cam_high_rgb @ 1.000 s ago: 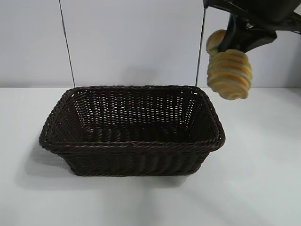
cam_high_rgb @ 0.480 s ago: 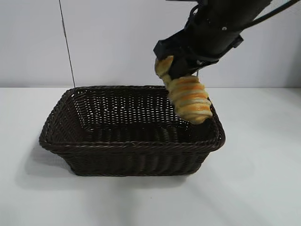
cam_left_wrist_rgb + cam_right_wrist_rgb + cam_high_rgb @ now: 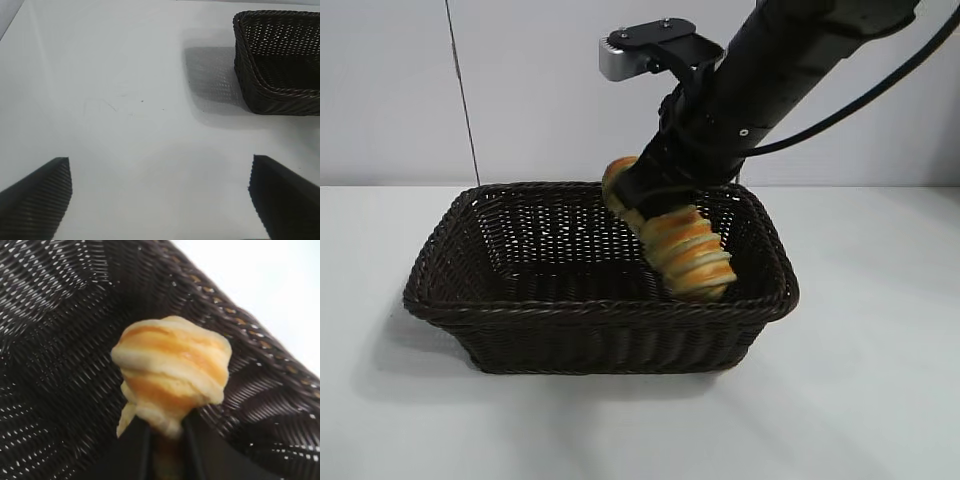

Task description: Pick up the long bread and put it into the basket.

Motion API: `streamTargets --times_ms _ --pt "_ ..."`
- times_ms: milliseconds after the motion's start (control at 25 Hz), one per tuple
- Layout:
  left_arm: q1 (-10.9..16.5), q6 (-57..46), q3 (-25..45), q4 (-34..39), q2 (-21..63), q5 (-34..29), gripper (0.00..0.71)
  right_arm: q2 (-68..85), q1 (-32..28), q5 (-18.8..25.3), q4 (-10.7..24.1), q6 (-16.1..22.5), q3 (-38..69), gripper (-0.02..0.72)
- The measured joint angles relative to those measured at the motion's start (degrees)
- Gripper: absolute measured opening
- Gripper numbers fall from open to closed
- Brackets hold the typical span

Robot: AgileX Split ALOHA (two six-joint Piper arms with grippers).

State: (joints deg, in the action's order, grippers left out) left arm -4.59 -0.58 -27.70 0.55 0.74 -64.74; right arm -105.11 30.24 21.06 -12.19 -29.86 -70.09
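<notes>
The long bread point(image 3: 682, 252), golden with orange and cream ridges, hangs tilted inside the dark brown wicker basket point(image 3: 600, 306), its lower end down by the right wall. My right gripper point(image 3: 638, 198) reaches into the basket from above and is shut on the loaf's upper end. In the right wrist view the bread point(image 3: 172, 365) sticks out from between the black fingers point(image 3: 135, 450), with the basket's weave point(image 3: 60, 315) behind it. My left gripper point(image 3: 160, 200) hovers open over bare table, away from the basket's corner point(image 3: 280, 95), with nothing between its fingers.
The basket stands in the middle of a white table point(image 3: 880, 380) with a pale wall behind. Two thin dark lines point(image 3: 461, 95) run down the wall. White tabletop point(image 3: 125, 100) lies under the left gripper.
The right arm has swung left and down with the bread, from high beyond the basket's right end to inside the basket. The left gripper has not moved.
</notes>
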Motion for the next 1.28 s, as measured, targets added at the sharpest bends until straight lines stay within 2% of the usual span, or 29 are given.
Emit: streamTargets --times_ms 80,120,240,400,600,840,920,1000,1160,1280 --pt "0.00 0.00 0.00 0.00 0.00 0.00 0.695 0.00 0.00 0.05 0.00 0.06 0.00 0.576" --pt "0.00 0.00 0.00 0.00 0.00 0.00 0.695 0.00 0.00 0.13 0.00 0.39 0.00 0.624" --pt "0.00 0.00 0.00 0.00 0.00 0.00 0.695 0.70 0.00 1.82 0.00 2.13 -0.44 0.677" --pt "0.00 0.00 0.00 0.00 0.00 0.00 0.695 2.68 0.00 6.96 0.71 6.30 -3.53 0.688" --pt "0.00 0.00 0.00 0.00 0.00 0.00 0.695 3.49 0.00 16.99 3.11 15.43 -11.14 0.693" --pt "0.00 0.00 0.00 0.00 0.00 0.00 0.695 3.49 -0.82 26.78 9.84 28.18 -20.01 0.694" --pt "0.00 0.00 0.00 -0.06 0.00 0.00 0.695 3.49 -2.27 29.38 11.74 31.16 -22.34 0.694" --pt "0.00 0.00 0.00 -0.10 0.00 0.00 0.695 3.49 -4.77 31.48 13.12 32.56 -23.80 0.694" --pt "0.00 0.00 0.00 -0.11 0.00 0.00 0.695 3.49 -10.94 34.99 13.78 33.07 -24.95 0.694" --pt "0.00 0.00 0.00 -0.16 0.00 0.00 0.695 3.49 -15.91 35.75 14.33 33.07 -24.95 0.694"
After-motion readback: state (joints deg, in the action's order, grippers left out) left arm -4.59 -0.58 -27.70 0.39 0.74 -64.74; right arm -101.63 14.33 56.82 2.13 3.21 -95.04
